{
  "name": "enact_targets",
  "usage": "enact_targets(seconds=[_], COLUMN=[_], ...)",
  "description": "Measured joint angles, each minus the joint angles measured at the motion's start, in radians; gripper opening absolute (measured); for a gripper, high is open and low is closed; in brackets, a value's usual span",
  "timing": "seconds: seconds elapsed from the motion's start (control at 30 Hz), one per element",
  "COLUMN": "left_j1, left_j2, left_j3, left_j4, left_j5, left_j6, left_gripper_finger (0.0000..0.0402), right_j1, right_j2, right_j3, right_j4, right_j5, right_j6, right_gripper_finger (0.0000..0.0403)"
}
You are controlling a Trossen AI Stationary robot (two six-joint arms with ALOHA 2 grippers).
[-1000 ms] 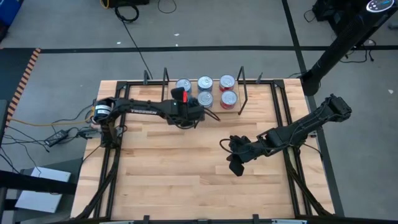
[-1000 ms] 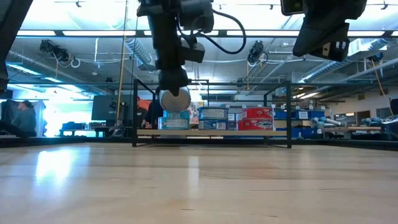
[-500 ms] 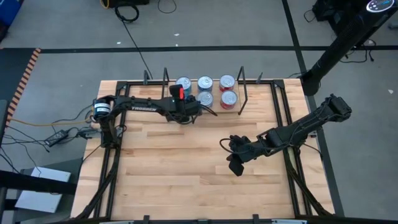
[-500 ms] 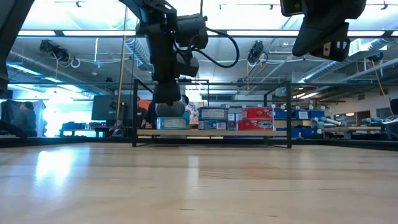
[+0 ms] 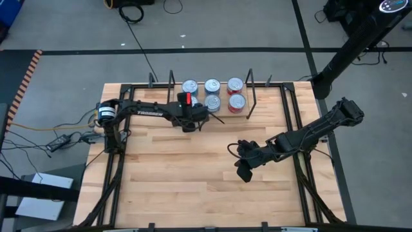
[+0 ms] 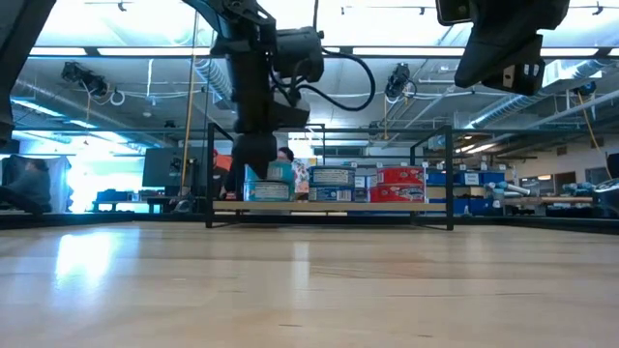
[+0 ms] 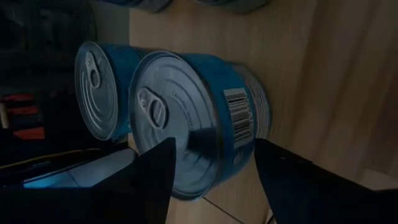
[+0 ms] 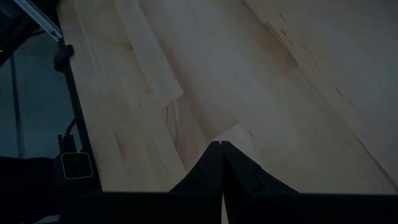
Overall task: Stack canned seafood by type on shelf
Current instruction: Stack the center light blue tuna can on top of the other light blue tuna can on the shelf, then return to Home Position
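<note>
At shelf (image 5: 209, 115) L end: L fingers (image 7: 149, 180) wide astride blue tin (image 7: 199, 118) | R fingers (image 8: 222, 168) shut over counter (image 5: 193, 174)

Grey floor (image 5: 64, 38), ceiling strip lights (image 6: 126, 51)

From above, the left arm (image 5: 161, 111) covers the front left spot on the shelf (image 5: 239, 115), so the blue tin (image 7: 193, 121) there is hidden. At table height the left gripper (image 6: 256, 155) blocks only part of that tin. Up close, its lower rim perhaps sits behind the dark fingers (image 7: 149, 180); its label is too blurred to read.
</note>
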Motion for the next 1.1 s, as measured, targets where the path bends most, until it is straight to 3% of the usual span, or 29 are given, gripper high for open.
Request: enact_targets(seconds=[0.5,0.7,0.93,1.1], left_j1=[0.000,-0.009,-0.029,-0.036], left_j2=[0.000,-0.004,-0.086,-0.206], left_j3=[0.005,0.056,0.057,-0.013], left_j4=[-0.083,-0.115,-0.090,0.043], left_j5=[-0.007,0.041,0.169,0.283], left_j6=[0.025,-0.014,-0.124,-0.206], left_gripper_finger=[0.0223,0.0223,0.0223,0.0220], right_j1=[0.000,0.000,0.000,-0.019], right_j2=[0.000,0.000,0.000,0.000], right_j3=[0.000,0.000,0.000,0.000], right_j4=[0.000,0.000,0.002,0.030], right_j5=[0.000,0.000,0.000,0.003], right_j6=[0.000,-0.008,-0.069,-0.159], right_gripper_finger=[0.0006,0.0006,0.0007,0.0007])
